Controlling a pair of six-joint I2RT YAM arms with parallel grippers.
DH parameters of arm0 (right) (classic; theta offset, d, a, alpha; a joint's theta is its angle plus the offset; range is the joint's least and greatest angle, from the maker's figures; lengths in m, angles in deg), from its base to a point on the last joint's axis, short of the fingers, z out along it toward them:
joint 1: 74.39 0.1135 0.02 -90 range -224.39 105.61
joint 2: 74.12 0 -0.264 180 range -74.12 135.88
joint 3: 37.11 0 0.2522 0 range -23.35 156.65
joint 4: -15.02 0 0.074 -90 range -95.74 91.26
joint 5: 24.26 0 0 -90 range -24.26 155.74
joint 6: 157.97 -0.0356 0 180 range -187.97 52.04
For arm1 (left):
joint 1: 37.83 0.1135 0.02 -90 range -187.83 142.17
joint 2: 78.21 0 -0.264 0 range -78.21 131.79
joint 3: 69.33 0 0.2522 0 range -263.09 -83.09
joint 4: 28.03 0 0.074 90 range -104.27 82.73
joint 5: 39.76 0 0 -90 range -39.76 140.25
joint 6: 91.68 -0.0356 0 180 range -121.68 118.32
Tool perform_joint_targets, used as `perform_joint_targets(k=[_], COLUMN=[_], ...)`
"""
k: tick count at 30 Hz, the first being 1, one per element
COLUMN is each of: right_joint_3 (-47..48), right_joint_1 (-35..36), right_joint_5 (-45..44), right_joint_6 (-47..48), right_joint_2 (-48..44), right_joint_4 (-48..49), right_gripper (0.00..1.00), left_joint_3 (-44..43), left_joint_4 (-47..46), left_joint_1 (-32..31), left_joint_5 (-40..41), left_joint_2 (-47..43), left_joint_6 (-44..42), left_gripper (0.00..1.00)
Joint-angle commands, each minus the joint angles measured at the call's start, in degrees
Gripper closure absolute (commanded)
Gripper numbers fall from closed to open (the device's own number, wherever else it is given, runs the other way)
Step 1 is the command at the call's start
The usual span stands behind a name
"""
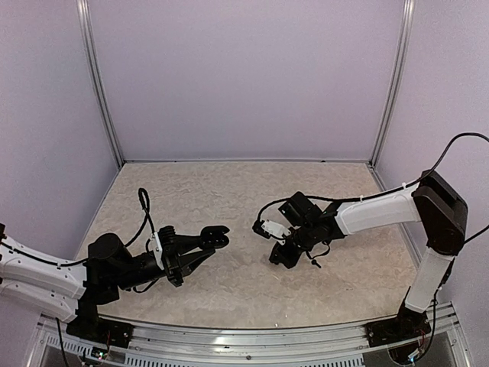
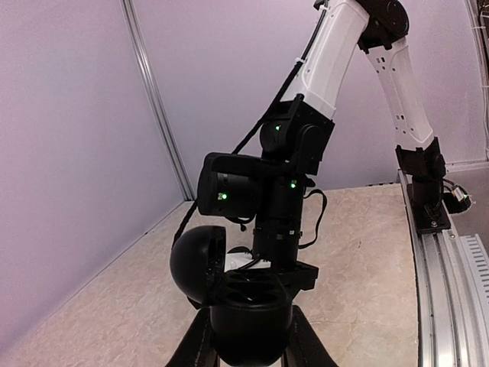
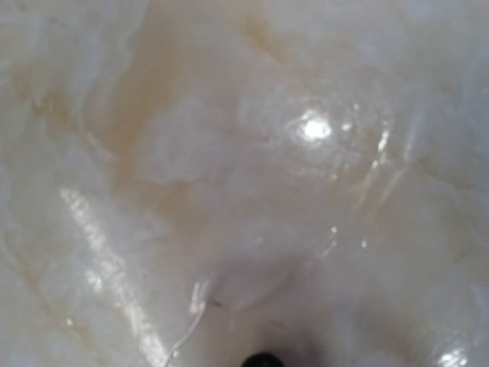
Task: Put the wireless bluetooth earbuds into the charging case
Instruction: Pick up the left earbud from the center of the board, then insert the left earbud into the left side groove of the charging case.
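My left gripper (image 1: 208, 243) is shut on the charging case (image 2: 248, 313), a glossy black pebble held above the table. Its lid (image 2: 195, 264) is swung open to the back, and two dark hollows show in its top. My right gripper (image 1: 283, 256) points down at the table right of centre, very low; its fingers do not show in its own wrist view. A small black round thing (image 3: 262, 359) sits at that view's bottom edge; I cannot tell whether it is a held earbud. A tiny black piece (image 1: 315, 262), possibly an earbud, lies just right of the right gripper.
The marbled beige tabletop (image 1: 229, 199) is walled by pale lilac panels at the back and both sides. A metal rail (image 1: 252, 344) with both arm bases runs along the near edge. Black cables loop beside each wrist.
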Motion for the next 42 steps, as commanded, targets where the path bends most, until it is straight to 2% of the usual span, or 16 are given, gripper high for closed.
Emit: perform_joint_targets(k=[1,8,14,18,23,33,42], right_joint_3=[0.0,0.5,1.5,3.2,4.6,11.0,13.1], right_joint_1=[0.1,0.2,0.9,4.5,10.3,21.8,23.2], right_joint_5=[-2.9,-1.9,7.4,11.7,11.4,8.1,9.3], right_joint_6=[0.2,1.6,4.1,7.5,10.3,12.1,11.3], right_joint_2=[-0.5,-9.1,-20.9,-28.0,-34.1,-31.4,-27.2], right_joint_4=[-2.9,-2.8,-2.2,-3.5,-3.4,-0.9,-0.2], right_gripper=[1.00,1.00,1.00,1.00,1.00,1.00,1.00], left_joint_3=[-1.0,-0.9,-0.7,-0.5,0.1,-1.5,-2.2], left_joint_4=[-1.3,-1.0,-0.7,-0.4,-0.6,-1.5,-2.6], left_joint_1=[0.4,0.4,0.6,0.6,0.6,0.5,-0.1], left_joint_5=[-0.2,-1.6,-3.5,-4.8,-8.8,-14.4,-14.7], left_joint_2=[0.0,-0.9,-1.6,-1.9,-3.3,-2.4,-2.0], left_joint_6=[-0.7,-0.7,-0.5,-0.9,-1.0,1.6,2.3], left_gripper=[0.96,0.96,0.96,0.97,0.97,0.98,0.98])
